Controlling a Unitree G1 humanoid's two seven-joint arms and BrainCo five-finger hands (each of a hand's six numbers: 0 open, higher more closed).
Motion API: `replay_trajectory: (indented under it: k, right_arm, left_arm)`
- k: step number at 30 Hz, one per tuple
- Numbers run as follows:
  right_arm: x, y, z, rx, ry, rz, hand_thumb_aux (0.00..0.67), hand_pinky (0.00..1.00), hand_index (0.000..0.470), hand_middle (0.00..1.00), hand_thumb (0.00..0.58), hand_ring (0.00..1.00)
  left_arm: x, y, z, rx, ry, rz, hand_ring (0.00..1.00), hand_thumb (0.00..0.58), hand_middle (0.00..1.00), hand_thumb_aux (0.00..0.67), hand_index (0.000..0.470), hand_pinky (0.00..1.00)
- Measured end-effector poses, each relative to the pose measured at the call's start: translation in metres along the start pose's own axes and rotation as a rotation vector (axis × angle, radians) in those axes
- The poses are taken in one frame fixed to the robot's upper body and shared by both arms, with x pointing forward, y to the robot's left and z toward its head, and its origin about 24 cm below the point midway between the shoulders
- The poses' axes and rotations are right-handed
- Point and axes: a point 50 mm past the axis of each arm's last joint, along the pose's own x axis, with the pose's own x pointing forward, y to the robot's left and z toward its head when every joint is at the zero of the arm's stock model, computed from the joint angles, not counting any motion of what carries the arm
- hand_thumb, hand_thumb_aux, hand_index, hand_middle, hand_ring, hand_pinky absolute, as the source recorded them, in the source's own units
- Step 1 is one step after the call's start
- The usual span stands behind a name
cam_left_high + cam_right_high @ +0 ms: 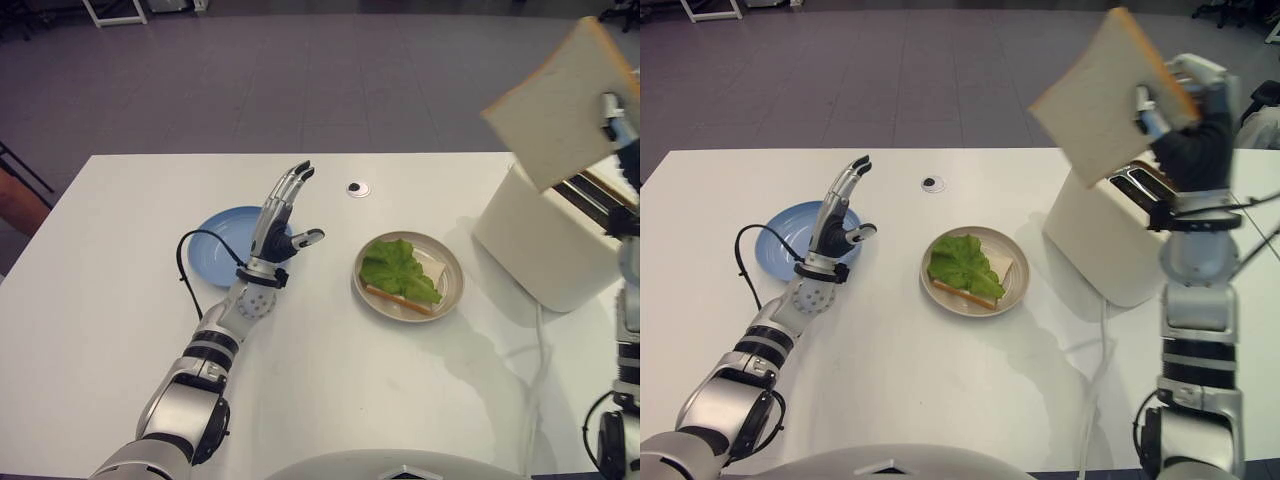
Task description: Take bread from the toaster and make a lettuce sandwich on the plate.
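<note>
- Right hand, upper right of frame: fingers clamped on the edge of a bread slice, held in the air above the toaster and clear of its slots.
- Slice is tilted, broad face toward the camera. Its long axis runs from lower left up to upper right.
- Target: plate at frame centre on the counter, carrying a bottom slice with the lettuce on top. The plate lies down and to the left of the held slice, just beside the toaster.
- Judgement: the next move is down-left, and the slice needs turning flat over the lettuce.
- Left hand, left of centre: fingers spread and pointing up, holding nothing, at the edge of a blue plate. It is near the sandwich plate but idle.
- No brand, label or writing legible.
</note>
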Motion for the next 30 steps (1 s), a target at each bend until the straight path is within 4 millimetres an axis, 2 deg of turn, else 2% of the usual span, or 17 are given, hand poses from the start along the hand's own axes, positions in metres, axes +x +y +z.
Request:
replay_trajectory:
  k: [3, 7, 9, 13, 17, 22, 26, 30]
  right_arm:
    - [-0.003, 0.046, -0.015, 0.165, 0.079, 0.217, 0.67, 1.0, 0.47, 1.0, 0.58, 1.0]
    - [-0.021, 0.09, -0.036, 0.308, 0.198, 0.417, 0.67, 1.0, 0.47, 1.0, 0.58, 1.0]
    - [-0.03, 0.106, -0.044, 0.373, 0.253, 0.498, 0.67, 1.0, 0.47, 1.0, 0.58, 1.0]
    - [-0.042, 0.113, -0.058, 0.423, 0.329, 0.573, 0.67, 1.0, 0.47, 1.0, 0.58, 1.0]
    - [-0.055, 0.116, -0.075, 0.396, 0.424, 0.614, 0.67, 1.0, 0.47, 1.0, 0.58, 1.0]
    - [-0.05, 0.115, -0.083, 0.351, 0.439, 0.625, 0.67, 1.0, 0.47, 1.0, 0.58, 1.0]
    - [-0.057, 0.119, -0.092, 0.304, 0.478, 0.636, 0.67, 1.0, 0.47, 1.0, 0.58, 1.0]
    - [-0.058, 0.124, -0.092, 0.257, 0.466, 0.65, 0.67, 1.0, 0.47, 1.0, 0.58, 1.0]
  left_arm:
    - [-0.005, -0.003, 0.001, -0.024, -0.002, 0.002, 0.0, 0.0, 0.0, 0.0, 0.0, 0.0]
    - [-0.005, -0.004, 0.004, -0.039, -0.018, 0.006, 0.0, 0.0, 0.0, 0.0, 0.0, 0.0]
    - [-0.005, -0.005, 0.004, -0.042, -0.021, 0.006, 0.0, 0.0, 0.0, 0.0, 0.0, 0.0]
    - [-0.006, -0.006, 0.006, -0.045, -0.037, -0.007, 0.0, 0.0, 0.0, 0.0, 0.0, 0.0]
    - [-0.009, -0.011, 0.01, -0.045, -0.067, -0.042, 0.0, 0.0, 0.0, 0.0, 0.0, 0.0]
    - [-0.011, -0.01, 0.017, -0.044, -0.134, -0.079, 0.0, 0.0, 0.0, 0.0, 0.0, 0.0]
    - [-0.016, -0.018, 0.037, -0.021, -0.282, -0.214, 0.0, 0.0, 0.0, 0.0, 0.0, 0.0]
    - [-0.028, -0.046, 0.06, 0.023, -0.447, -0.479, 0.0, 0.0, 0.0, 0.0, 0.0, 0.0]
